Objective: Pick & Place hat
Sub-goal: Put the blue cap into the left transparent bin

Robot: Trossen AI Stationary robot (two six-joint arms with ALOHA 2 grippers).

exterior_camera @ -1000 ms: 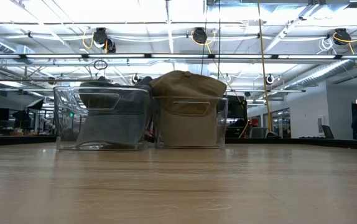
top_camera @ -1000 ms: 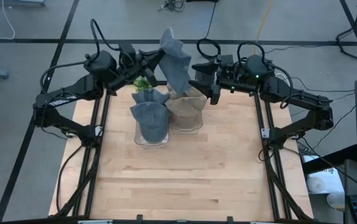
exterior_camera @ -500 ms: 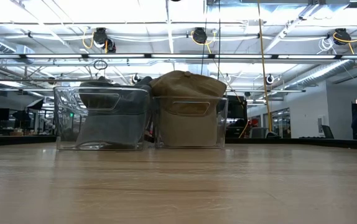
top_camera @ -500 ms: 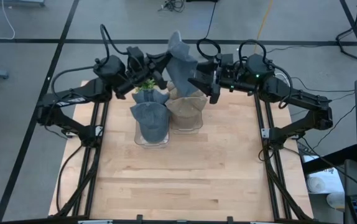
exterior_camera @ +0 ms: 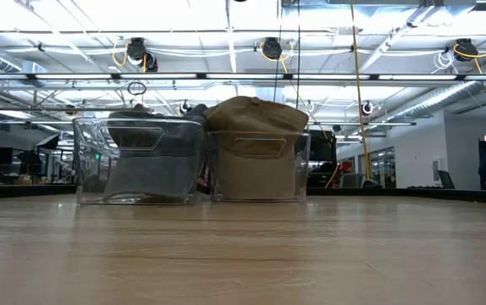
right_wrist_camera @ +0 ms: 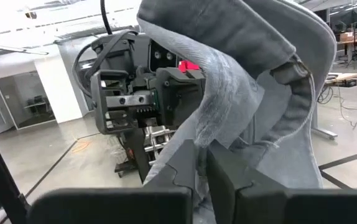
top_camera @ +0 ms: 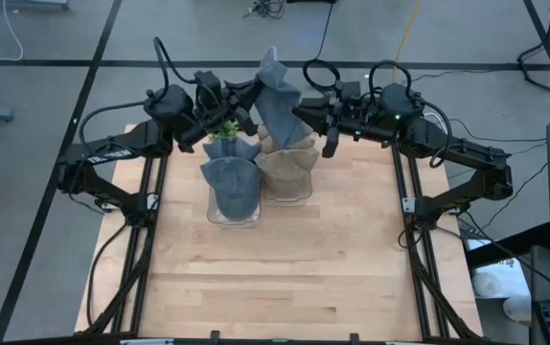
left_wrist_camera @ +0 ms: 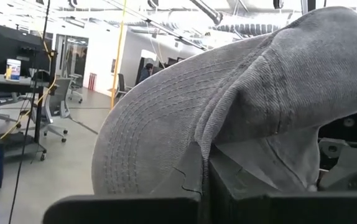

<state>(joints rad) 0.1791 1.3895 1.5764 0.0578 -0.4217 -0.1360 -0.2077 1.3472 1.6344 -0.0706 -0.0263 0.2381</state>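
Note:
A grey hat (top_camera: 275,88) hangs in the air above the table's far edge, between my two grippers. My left gripper (top_camera: 246,103) is shut on it from the left, and my right gripper (top_camera: 306,113) is shut on it from the right. Below stand two clear bins: the left bin (top_camera: 233,213) holds another grey hat (top_camera: 231,180), and the right bin (top_camera: 287,192) holds a tan hat (top_camera: 285,163). The low view shows only the bins with the grey hat (exterior_camera: 141,161) and the tan hat (exterior_camera: 256,119), not the grippers. My left gripper pinches the hat between its two fingers where the stitched brim meets the crown (left_wrist_camera: 207,146), coming level from the table's left. The hat is lifted clear of everything. My right gripper pinches a fold of the hat's crown cloth (right_wrist_camera: 211,134) between its two fingers, coming level from the table's right. The cloth bunches above the fingers. The hat stays clear of the bins.
A small green thing (top_camera: 222,128) lies behind the left bin at the table's far edge. The wooden table top (top_camera: 285,278) stretches bare from the bins to the near edge. Black frame rails (top_camera: 419,249) run along both sides.
My left gripper has carried the grey hat a little toward the table's right. My right gripper, open beside the hat a second ago, has shut on its cloth. The hat stays lifted, now held from both sides.

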